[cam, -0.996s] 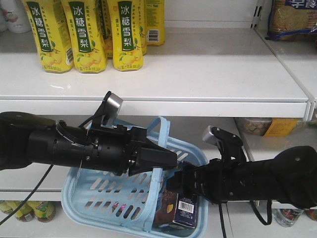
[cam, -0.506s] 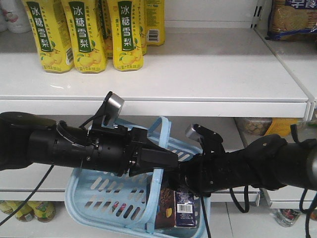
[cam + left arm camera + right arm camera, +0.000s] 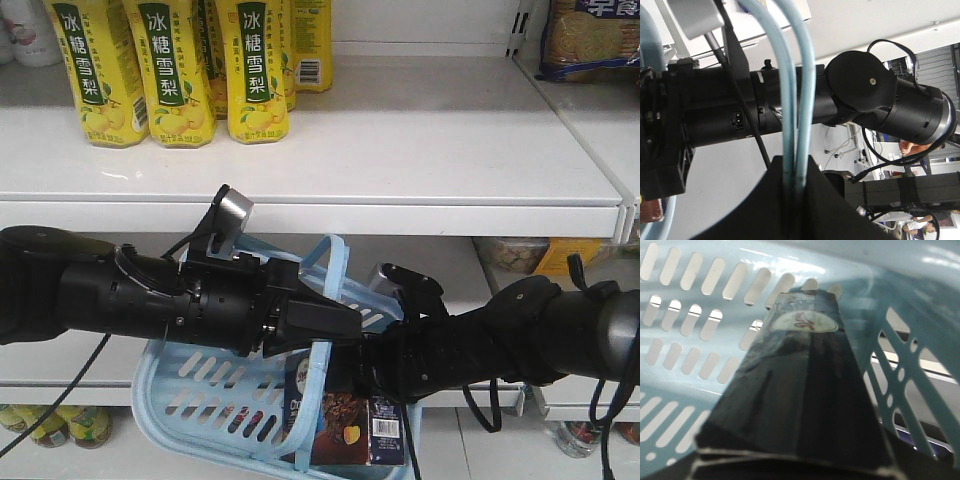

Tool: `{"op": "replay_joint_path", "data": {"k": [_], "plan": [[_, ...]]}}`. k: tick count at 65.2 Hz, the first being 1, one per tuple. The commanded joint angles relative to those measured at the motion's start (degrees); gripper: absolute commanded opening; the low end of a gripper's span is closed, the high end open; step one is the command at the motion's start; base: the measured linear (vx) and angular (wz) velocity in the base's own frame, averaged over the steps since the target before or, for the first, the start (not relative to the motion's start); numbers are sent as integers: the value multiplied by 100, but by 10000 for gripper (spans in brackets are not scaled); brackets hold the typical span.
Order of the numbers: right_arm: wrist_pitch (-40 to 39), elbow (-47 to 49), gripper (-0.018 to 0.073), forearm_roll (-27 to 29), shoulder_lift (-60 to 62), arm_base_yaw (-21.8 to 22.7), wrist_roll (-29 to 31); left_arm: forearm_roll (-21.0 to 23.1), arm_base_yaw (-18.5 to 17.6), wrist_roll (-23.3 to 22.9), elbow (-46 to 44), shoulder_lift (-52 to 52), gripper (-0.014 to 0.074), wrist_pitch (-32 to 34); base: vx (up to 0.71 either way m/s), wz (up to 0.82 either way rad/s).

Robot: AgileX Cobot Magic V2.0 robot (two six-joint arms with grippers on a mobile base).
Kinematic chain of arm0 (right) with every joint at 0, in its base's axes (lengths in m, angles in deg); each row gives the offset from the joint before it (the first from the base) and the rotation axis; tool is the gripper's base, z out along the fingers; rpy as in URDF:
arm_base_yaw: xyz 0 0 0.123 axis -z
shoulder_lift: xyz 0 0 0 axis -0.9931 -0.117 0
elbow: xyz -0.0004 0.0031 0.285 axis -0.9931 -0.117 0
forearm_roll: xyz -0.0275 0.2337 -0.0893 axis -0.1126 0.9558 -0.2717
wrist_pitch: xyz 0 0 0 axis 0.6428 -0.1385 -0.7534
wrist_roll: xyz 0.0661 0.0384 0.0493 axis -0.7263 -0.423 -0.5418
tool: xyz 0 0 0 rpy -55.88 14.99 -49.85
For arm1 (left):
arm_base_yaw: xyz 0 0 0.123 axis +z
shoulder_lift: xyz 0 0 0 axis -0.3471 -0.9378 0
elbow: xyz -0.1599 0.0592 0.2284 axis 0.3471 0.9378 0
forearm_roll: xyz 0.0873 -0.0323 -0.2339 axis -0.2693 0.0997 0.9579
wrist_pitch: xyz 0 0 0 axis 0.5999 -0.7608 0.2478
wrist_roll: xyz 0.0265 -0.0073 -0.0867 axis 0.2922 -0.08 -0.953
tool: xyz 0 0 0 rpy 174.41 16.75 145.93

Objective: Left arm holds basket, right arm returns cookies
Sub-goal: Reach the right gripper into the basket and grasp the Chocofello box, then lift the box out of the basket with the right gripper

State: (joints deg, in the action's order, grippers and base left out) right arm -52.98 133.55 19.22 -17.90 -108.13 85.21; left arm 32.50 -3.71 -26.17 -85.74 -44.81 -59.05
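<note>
Cookies (image 3: 345, 428), a navy-brown carton with barcode and oval red-white logo, tilt inside the blue basket (image 3: 200, 400), gripped by the right claw (image 3: 366, 366); the left claw (image 3: 340, 322) clenches its handles (image 3: 336, 262).

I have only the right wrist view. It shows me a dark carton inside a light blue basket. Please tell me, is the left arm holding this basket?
Observer: Yes. In the left wrist view, both loop handles run into the left end effector, which is shut on them.
Operator: How high is the basket?
Observer: The front view shows the basket hanging lower than the white shelf board.
Operator: What stands on this shelf?
Observer: Yellow bottles, at its left part.
</note>
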Motion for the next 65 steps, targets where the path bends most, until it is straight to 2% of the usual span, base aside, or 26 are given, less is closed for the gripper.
{"op": "replay_joint_path", "data": {"k": [1,11,46,57,65], "plan": [[-4,71,183,-10,134,26,28,981,71,103,-241,269,-6,107,0,0],[-4,71,137,-7,216,26,-101,981,71,103,-241,269,-6,107,0,0],[-52,-197,144,-299,1533,26,-266,981,71,103,-241,269,-6,107,0,0],[10,-197,148,-1047,2009,26,-854,981,71,103,-241,269,-6,107,0,0],[6,-197,150,-1859,2459,32,-1478,974,71,103,-241,269,-6,107,0,0]]}}
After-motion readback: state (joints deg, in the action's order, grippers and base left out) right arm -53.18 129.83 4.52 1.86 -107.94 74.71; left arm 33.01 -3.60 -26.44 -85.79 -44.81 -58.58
